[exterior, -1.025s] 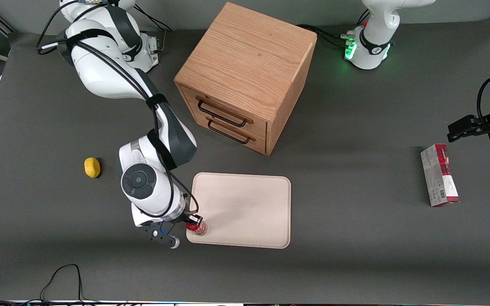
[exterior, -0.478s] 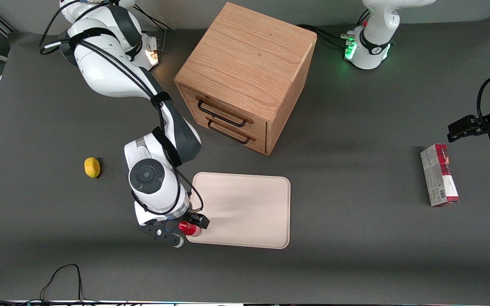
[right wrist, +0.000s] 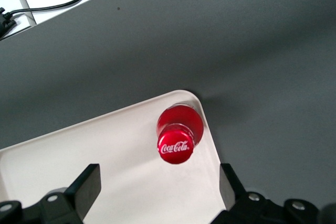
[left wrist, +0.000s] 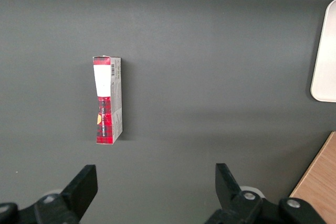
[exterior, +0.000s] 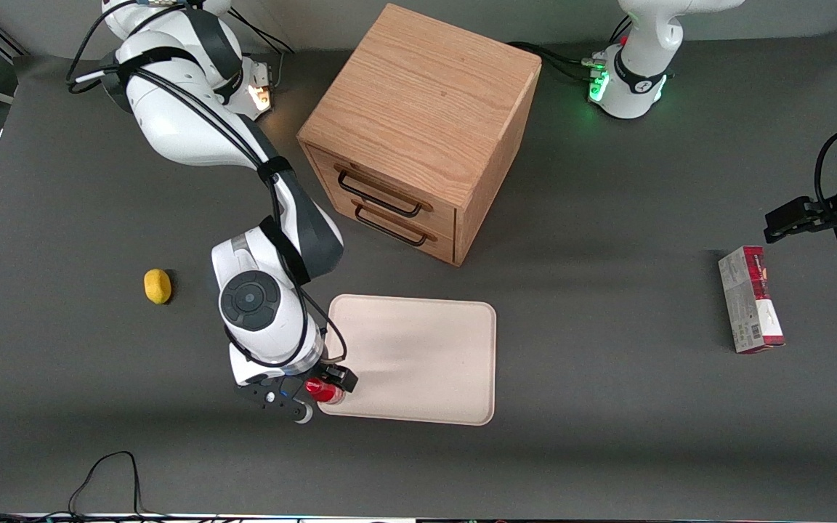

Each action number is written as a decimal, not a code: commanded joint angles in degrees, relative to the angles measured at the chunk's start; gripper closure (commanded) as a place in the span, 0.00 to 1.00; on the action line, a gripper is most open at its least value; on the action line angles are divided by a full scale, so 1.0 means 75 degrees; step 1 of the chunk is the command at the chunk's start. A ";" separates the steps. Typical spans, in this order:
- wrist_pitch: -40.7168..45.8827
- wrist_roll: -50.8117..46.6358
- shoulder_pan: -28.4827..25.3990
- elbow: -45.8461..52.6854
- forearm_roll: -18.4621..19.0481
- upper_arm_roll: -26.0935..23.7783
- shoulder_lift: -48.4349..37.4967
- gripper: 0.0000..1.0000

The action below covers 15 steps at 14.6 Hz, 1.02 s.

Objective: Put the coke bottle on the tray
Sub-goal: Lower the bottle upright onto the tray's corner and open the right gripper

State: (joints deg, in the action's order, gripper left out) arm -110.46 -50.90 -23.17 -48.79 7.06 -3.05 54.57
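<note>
The coke bottle point(exterior: 325, 391) stands upright on the tray point(exterior: 418, 356), in the tray's corner nearest the front camera at the working arm's end. Seen from the wrist, its red cap with white script point(right wrist: 176, 149) faces up, close to the rounded rim of the cream tray point(right wrist: 94, 150). My right gripper point(exterior: 322, 396) hangs above that corner and is open. Its two black fingers point(right wrist: 85, 186) stand wide apart and touch nothing, with the bottle clear of both.
A wooden two-drawer cabinet point(exterior: 418, 123) stands farther from the front camera than the tray. A yellow lump point(exterior: 158, 285) lies beside the working arm. A red-and-grey carton point(exterior: 750, 299) lies toward the parked arm's end point(left wrist: 107, 100). A black cable point(exterior: 110, 472) runs along the table's near edge.
Since a second ago my wrist has shifted slightly along the tray's near corner, and the fingers have opened wide. Over the last half second nothing has moved.
</note>
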 commanded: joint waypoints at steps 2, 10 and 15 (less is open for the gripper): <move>-0.0014 -0.0256 -0.0039 0.0271 0.0207 -0.0015 0.0166 0.00; 0.0137 -0.0221 -0.0016 0.0271 0.0195 -0.0027 0.0061 0.00; 0.1961 0.1355 0.0580 0.0236 -0.0598 -0.0109 -0.0792 0.00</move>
State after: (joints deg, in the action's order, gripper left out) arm -102.27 -47.71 -21.70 -46.70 6.35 -3.05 53.28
